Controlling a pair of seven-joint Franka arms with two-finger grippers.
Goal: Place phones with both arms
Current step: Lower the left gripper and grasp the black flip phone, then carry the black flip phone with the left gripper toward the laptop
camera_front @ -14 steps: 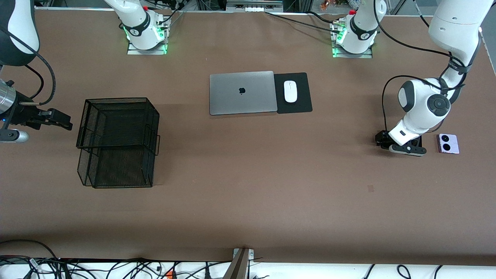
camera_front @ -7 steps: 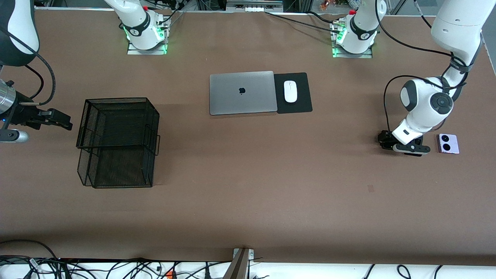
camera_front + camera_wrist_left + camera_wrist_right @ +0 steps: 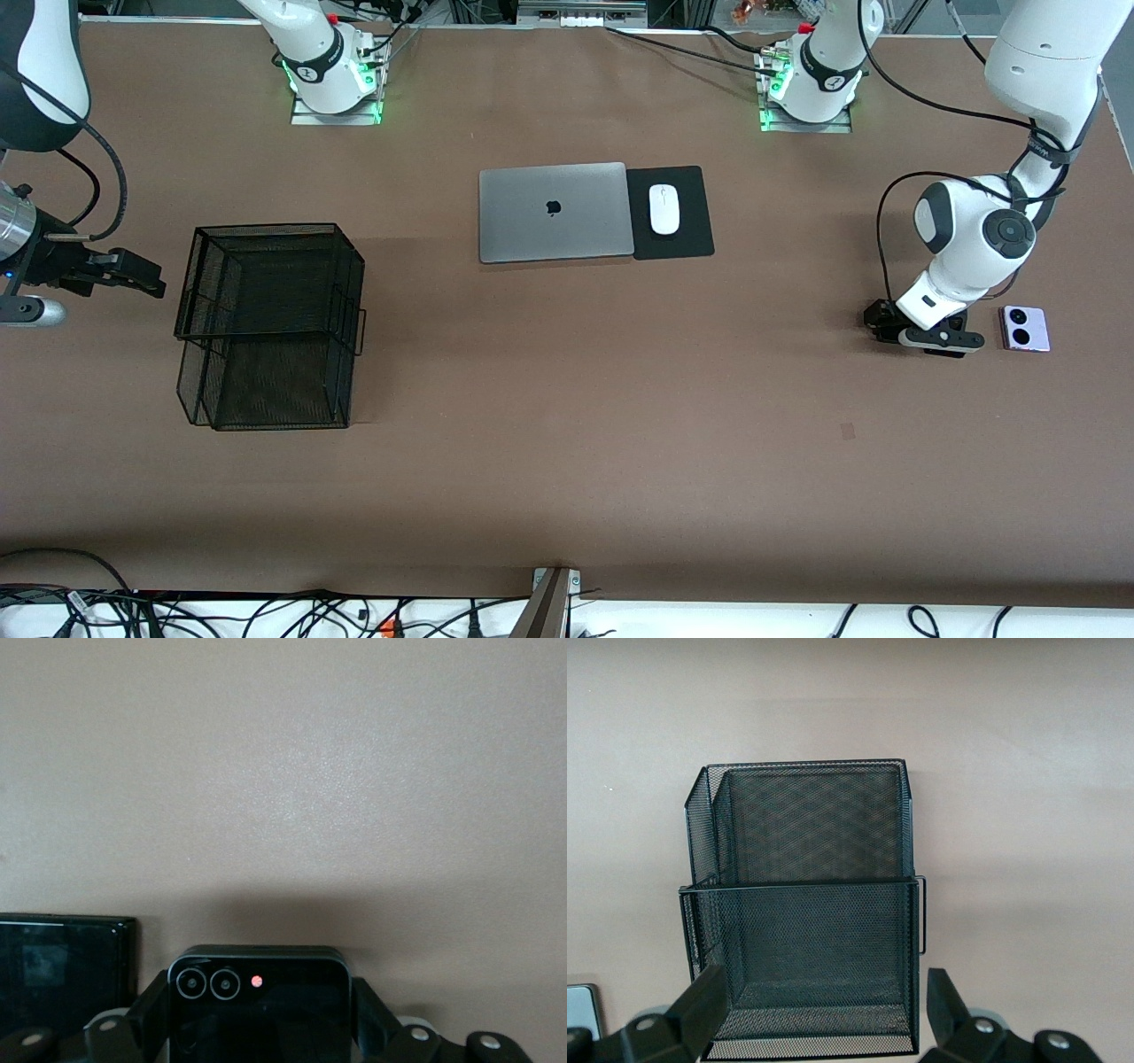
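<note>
Brown table (image 3: 567, 461) — left pincer (image 3: 261, 1028) hides folded black phone (image 3: 257, 1001).

Folded black phone (image 3: 259, 1001) flat between tool fingers (image 3: 151, 1017).

phones 3: lilac-white phone (image 3: 1025, 328), folded black phone (image 3: 259, 1003), black slab phone (image 3: 62, 970) | mesh baskets (image 3: 270, 323) 1 | laptops (image 3: 554, 212) 1 | mice (image 3: 664, 209) 1

You see the right gripper (image 3: 824, 1014) with its fingers (image 3: 700, 1001) spread wide apart before a black mesh two-tier basket (image 3: 806, 904) standing on the brown table (image 3: 1010, 771), its compartments bare inside.
</note>
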